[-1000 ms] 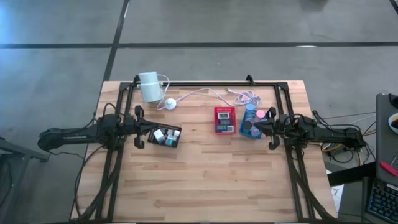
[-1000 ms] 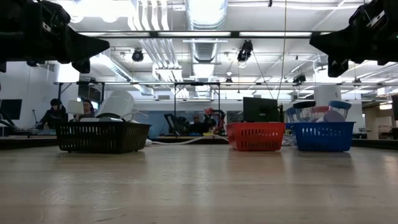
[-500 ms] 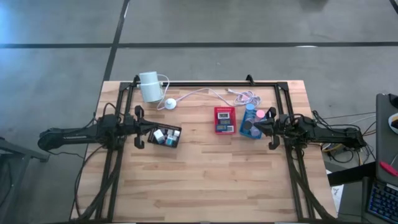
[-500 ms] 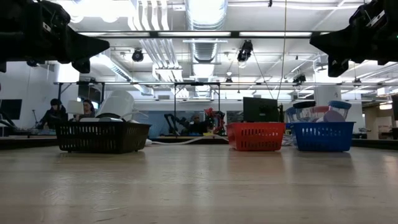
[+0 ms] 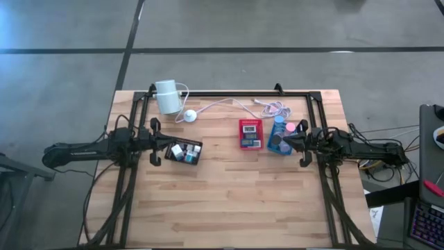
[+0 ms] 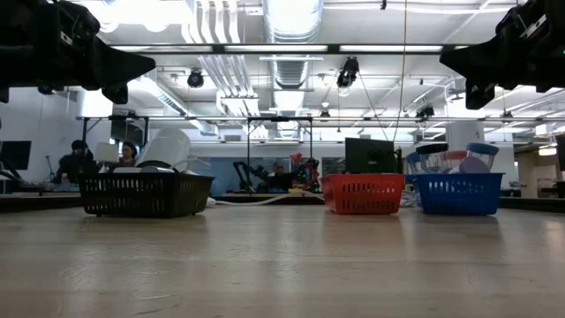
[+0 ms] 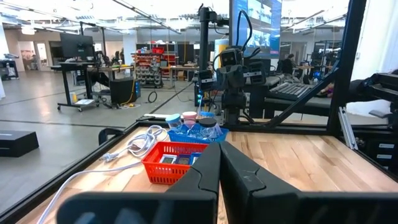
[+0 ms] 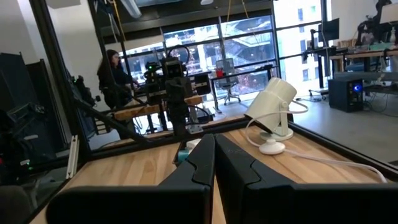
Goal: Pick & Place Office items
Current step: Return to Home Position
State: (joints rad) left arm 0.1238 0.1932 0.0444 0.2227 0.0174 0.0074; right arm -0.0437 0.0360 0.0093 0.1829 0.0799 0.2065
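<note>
Small white and teal office items lie in the black tray at the table's left middle. More pieces lie in the red tray, and pink, blue and dark ones in the blue tray. My left gripper hangs shut, raised above the table at the black tray's left end; its fingers meet in the left wrist view. My right gripper hangs shut over the blue tray's right part. In the low view both grippers are well above the trays.
A white cylinder lies at the far left of the table, with a white cable and a round puck beside it. A black frame borders the table. Bare wood fills the near half. People sit in the room beyond.
</note>
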